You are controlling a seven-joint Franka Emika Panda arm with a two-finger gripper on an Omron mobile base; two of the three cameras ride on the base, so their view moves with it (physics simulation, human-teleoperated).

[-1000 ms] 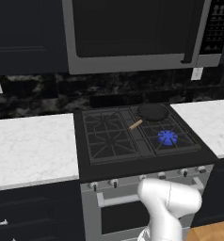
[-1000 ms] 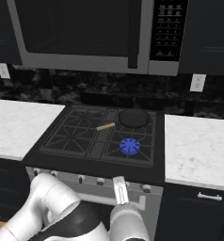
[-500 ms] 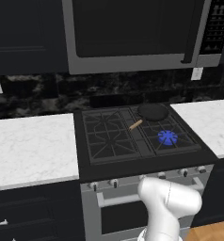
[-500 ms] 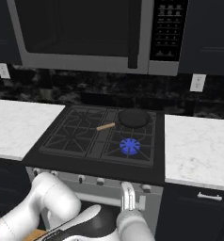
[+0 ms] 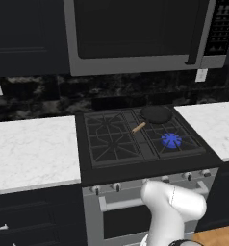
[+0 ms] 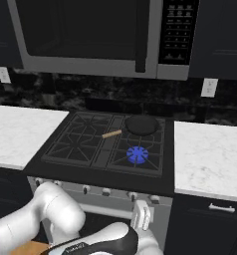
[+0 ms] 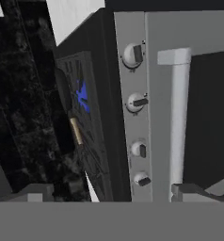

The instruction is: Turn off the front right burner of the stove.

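Around me: dark cabinets (image 5: 25,33) up high, a steel-framed microwave (image 6: 90,37) between them. Black marbled backsplash (image 5: 39,98) with white wall outlets (image 6: 208,87). White marble counters (image 5: 32,149) on both sides — dark drawers (image 5: 34,216) beneath. Wood floor (image 5: 215,238) at lower right, light even.

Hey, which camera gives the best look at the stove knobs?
The hand view: four stove knobs show close, pointers visible, beside the bar handle. Both base views show them small along the front panel, partly behind the arm.

The front right burner (image 5: 171,140) burns blue under the grate of the black stove (image 5: 111,166), seemingly steady.
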